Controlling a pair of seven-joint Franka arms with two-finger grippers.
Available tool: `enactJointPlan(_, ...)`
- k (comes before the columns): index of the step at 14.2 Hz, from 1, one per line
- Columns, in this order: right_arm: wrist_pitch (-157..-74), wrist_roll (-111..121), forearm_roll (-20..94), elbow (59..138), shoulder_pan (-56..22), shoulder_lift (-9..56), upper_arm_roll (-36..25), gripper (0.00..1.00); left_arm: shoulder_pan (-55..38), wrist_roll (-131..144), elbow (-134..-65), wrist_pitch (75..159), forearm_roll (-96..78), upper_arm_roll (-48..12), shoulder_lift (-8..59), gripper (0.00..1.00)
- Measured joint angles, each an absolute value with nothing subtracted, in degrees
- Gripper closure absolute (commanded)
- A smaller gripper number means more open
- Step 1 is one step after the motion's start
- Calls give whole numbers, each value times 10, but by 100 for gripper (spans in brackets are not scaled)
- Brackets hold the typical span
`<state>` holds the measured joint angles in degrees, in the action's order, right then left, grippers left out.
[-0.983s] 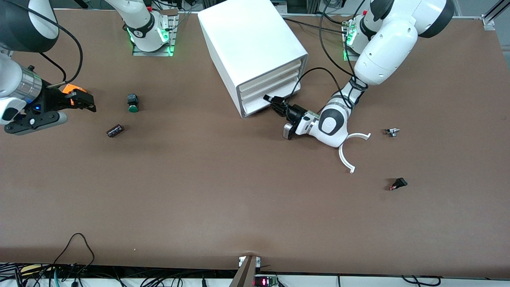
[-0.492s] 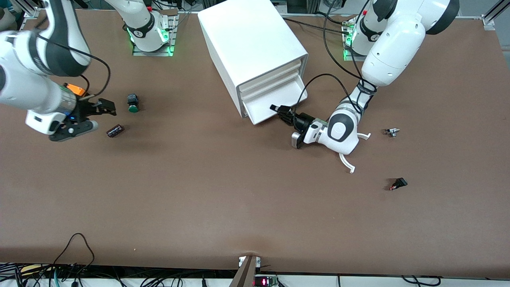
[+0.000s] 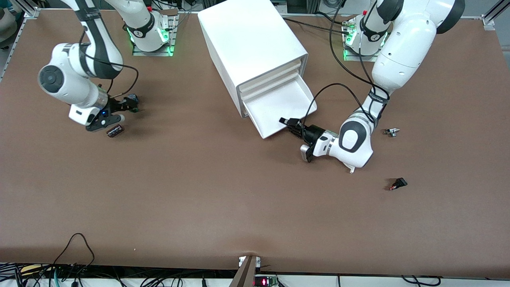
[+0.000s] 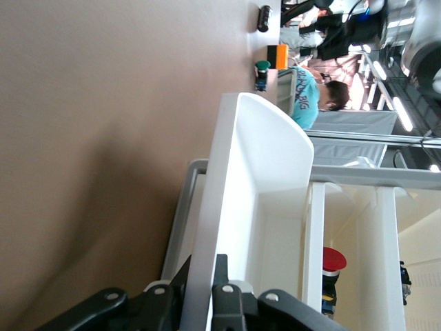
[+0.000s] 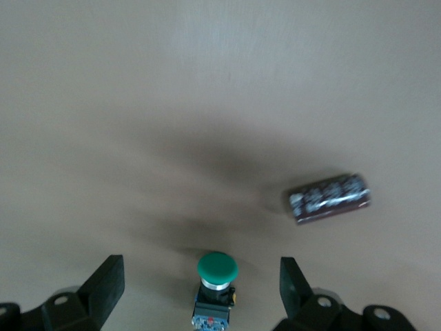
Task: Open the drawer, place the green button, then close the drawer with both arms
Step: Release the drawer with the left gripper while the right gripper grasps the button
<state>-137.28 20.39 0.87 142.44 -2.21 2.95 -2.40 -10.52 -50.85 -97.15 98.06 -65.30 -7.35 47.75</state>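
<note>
The drawer (image 3: pixel 279 104), the lowest one of the white cabinet (image 3: pixel 251 44), stands pulled out and empty. My left gripper (image 3: pixel 287 122) is shut on the drawer's front wall; in the left wrist view (image 4: pixel 202 276) one finger sits on each side of that wall (image 4: pixel 269 172). The button (image 5: pixel 216 272), green cap on a dark body, lies on its side on the table toward the right arm's end. My right gripper (image 5: pixel 200 269) is open just above it, with the button between the fingers (image 5: pixel 103 286) and untouched. In the front view that gripper (image 3: pixel 129 104) covers most of the button.
A dark maroon cylinder (image 3: pixel 115 130) lies close to the button, nearer the front camera. An orange block (image 4: pixel 277 56) shows in the left wrist view. A small metal part (image 3: pixel 392 132) and a black part (image 3: pixel 398 183) lie toward the left arm's end.
My left gripper has pulled the drawer farther out of the cabinet, toward the front camera. My right arm has swung in from the table's end and come down over the button.
</note>
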Motion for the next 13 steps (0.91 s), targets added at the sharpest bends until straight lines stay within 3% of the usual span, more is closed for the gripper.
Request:
enactJointPlan(2,-1432,204,9,1485,-22,24,-26,0,-103,-499,-961,981,-646,-67,477,83)
enactJointPlan(3,-1457,204,9,1510,-22,22,-26,0,-103,-496,-959,981,-644,-67,478,46)
enactJointPlan(4,-1481,204,9,1533,-22,22,-26,0,-103,-491,-959,981,-643,-66,478,1)
enactJointPlan(10,-1531,240,9,1584,-22,19,-55,2,-71,-364,-956,927,-643,-64,478,0)
enactJointPlan(13,-1538,258,9,1584,-22,20,-81,13,-30,-327,-948,892,-609,-62,474,0)
